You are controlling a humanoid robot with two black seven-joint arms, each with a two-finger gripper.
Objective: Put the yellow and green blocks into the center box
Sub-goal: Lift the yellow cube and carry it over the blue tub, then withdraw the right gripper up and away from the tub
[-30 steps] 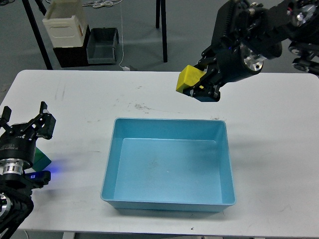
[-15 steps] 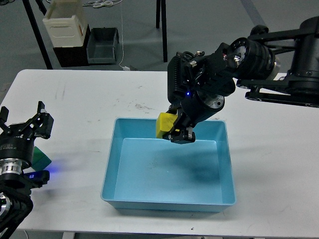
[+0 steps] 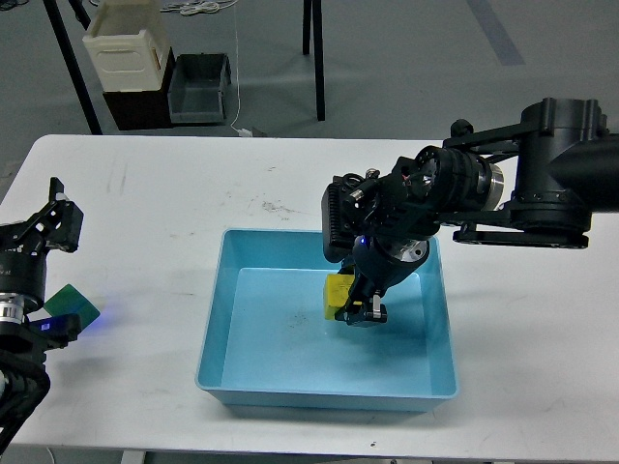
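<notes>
My right gripper (image 3: 354, 302) is shut on the yellow block (image 3: 337, 293) and holds it low inside the blue center box (image 3: 219, 290), near the box floor at its middle. The green block (image 3: 73, 301) lies on the white table at the far left, just right of my left gripper (image 3: 41, 230). My left gripper is open and empty, with its fingers spread above and to the left of the green block.
A white table (image 3: 193, 203) carries the box. Beyond its far edge stand a cream crate (image 3: 124, 43) and a grey bin (image 3: 198, 87) on the floor, plus black stand legs (image 3: 314, 48).
My right gripper has carried the yellow block from above the table's back down into the box. My left gripper has shifted left and up, uncovering more of the green block.
</notes>
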